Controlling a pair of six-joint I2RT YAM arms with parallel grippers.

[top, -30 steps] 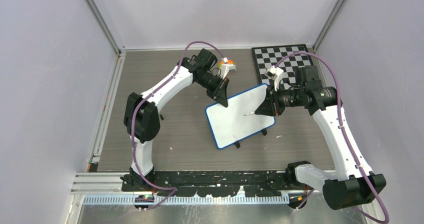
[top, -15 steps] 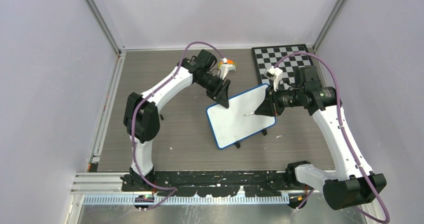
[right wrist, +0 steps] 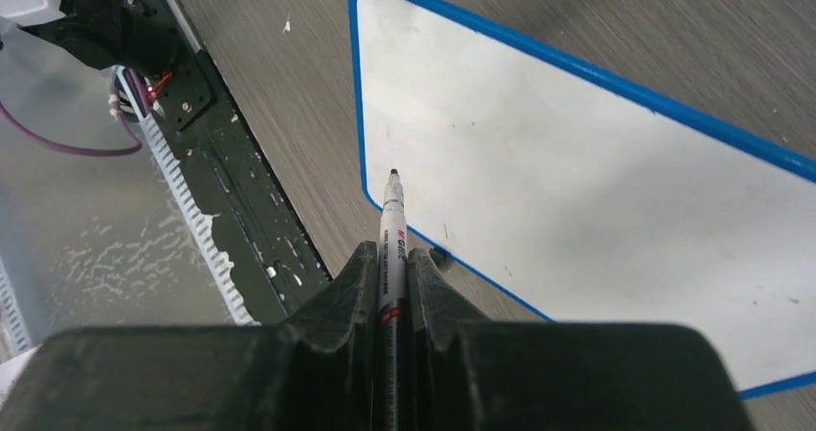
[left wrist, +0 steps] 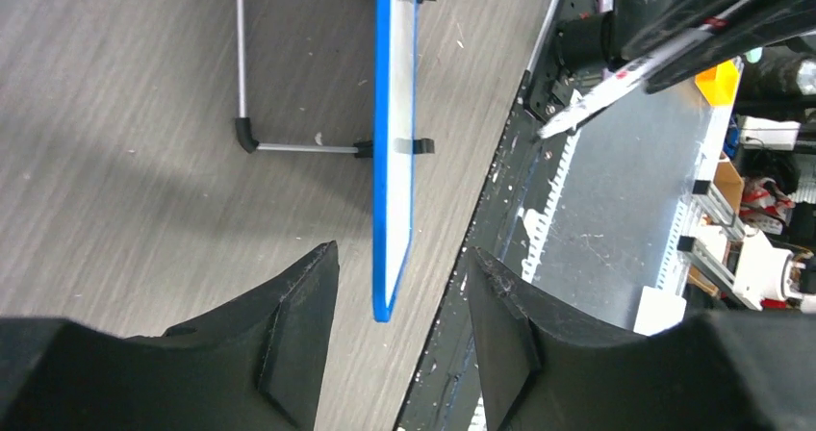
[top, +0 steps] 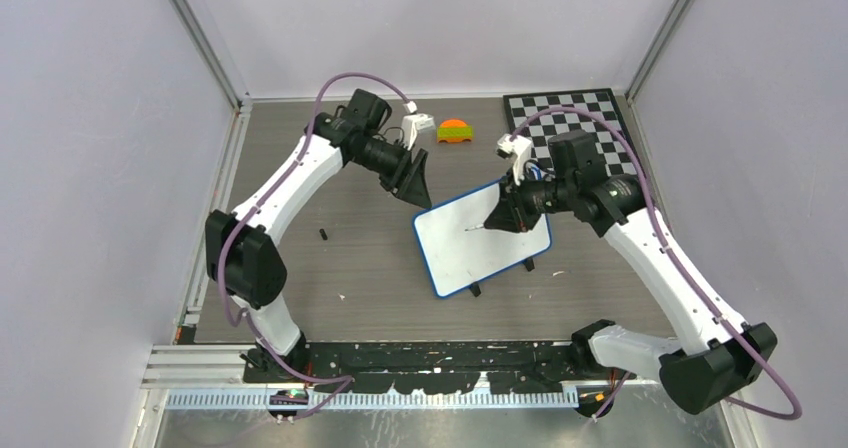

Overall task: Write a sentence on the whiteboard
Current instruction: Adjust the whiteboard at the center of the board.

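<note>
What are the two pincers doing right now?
Left pincer: open, holding nothing.
Right pincer: closed on the marker, which points at the whiteboard.

My right gripper [top: 497,218] is closed on a marker [top: 474,228], its tip out ahead of my fingers over the whiteboard [top: 480,263]; contact not determinable. My left gripper [top: 424,198] sits just beside the whiteboard's far-left corner. Beyond those fingers lies an orange-and-green object [top: 455,131]; beyond my right fingers, a checkered board [top: 572,118].
</note>
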